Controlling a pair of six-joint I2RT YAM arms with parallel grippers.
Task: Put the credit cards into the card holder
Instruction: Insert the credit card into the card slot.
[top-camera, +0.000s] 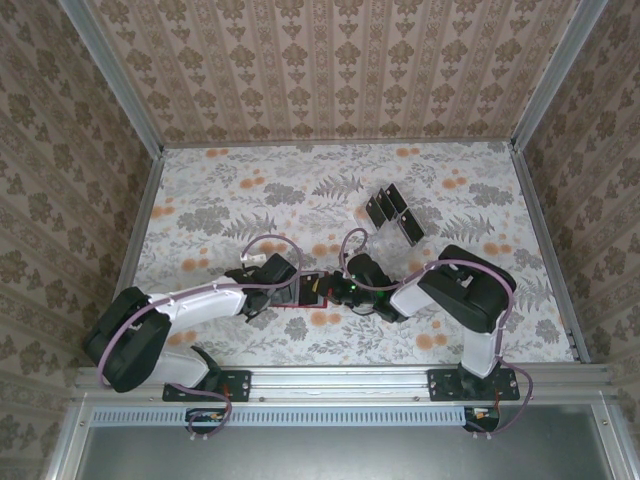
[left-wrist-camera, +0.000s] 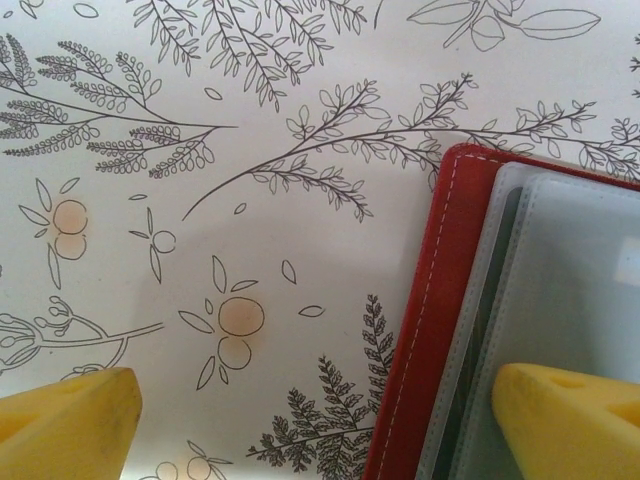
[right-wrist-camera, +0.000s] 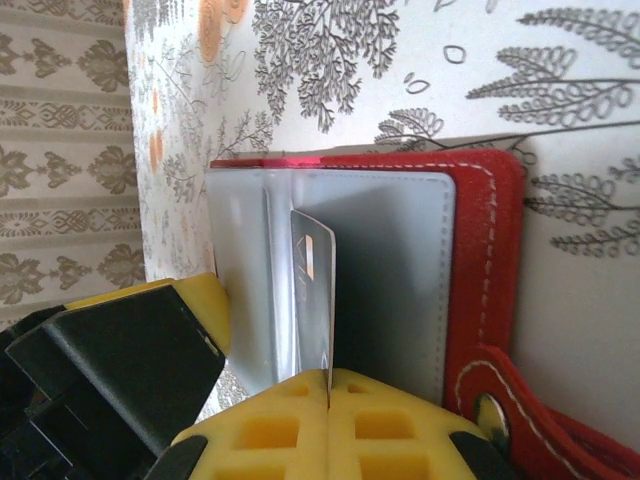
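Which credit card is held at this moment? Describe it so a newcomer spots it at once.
On the floral table, find the open red card holder near the front edge. Over its grey inside, the right hand pinches a single card by one end. Unlike the dark cards grouped farther back, it is the only one in a grip and the only one at the holder.

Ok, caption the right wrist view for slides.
Right hand, shut on a thin rectangular credit card, holds it edge-on at the grey sleeves of the open red folding card holder.
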